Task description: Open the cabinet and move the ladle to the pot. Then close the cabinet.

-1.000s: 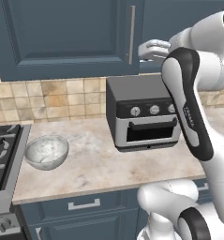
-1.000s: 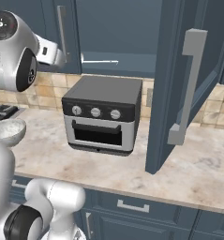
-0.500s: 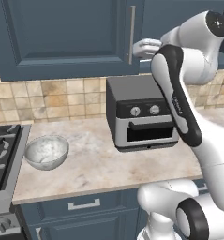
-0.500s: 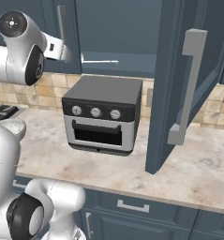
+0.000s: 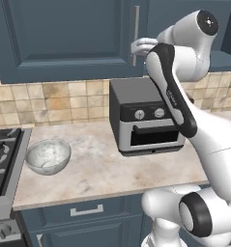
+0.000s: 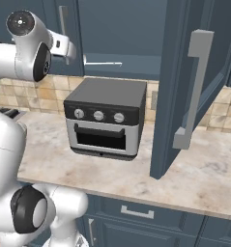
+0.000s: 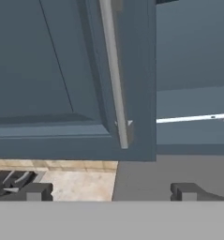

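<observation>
Up high, the claw (image 7: 111, 191) stands wide with nothing between its jaws, facing the cabinet (image 7: 48, 70), whose left door is shut with its bar handle (image 7: 114, 70) just ahead. To the claw's right the other door (image 6: 184, 87) hangs open, and a thin silver ladle (image 7: 193, 118) lies on the shelf inside. Below the claw sits a toaster oven (image 6: 105, 118); no writing is readable anywhere.

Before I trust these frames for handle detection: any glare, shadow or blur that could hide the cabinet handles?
Left base view: even flat light, closed door's handle sharp, partly behind the arm. Right base view: open door's handle crisp, a soft shadow under the toaster oven. Hand view: slightly soft, handle plain, no glare; open gripper at the bottom.
</observation>
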Robot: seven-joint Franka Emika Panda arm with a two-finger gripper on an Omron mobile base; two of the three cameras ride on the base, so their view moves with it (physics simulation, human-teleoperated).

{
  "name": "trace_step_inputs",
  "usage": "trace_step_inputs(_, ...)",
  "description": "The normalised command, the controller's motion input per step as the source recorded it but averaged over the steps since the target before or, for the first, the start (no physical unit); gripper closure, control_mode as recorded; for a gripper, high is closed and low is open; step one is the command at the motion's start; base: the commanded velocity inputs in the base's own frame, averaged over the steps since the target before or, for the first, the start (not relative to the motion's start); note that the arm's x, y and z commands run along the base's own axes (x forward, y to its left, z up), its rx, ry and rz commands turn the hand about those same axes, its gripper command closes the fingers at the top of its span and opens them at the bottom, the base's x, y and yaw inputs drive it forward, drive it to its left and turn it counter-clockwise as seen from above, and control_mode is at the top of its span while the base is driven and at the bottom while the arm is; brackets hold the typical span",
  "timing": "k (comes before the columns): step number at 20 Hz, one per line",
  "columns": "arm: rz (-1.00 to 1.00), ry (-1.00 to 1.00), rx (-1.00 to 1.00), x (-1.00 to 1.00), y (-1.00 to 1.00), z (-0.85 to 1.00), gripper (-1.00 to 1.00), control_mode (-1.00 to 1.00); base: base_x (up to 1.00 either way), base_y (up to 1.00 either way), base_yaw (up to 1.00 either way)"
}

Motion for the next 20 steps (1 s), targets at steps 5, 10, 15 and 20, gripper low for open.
trace_step_inputs(5,0.0,-0.06,-0.02,0.34,0.11,0.0,-1.0,-1.0,0.0,0.0,0.0)
trace_step_inputs(10,0.0,-0.03,-0.03,0.35,0.02,0.0,-1.0,-1.0,0.0,0.0,0.0)
trace_step_inputs(15,0.0,0.0,-0.03,0.33,0.0,0.0,-1.0,-1.0,0.0,0.0,0.0)
trace_step_inputs(20,0.0,0.0,-0.01,0.34,0.0,-0.01,-1.0,-1.0,0.0,0.0,0.0)
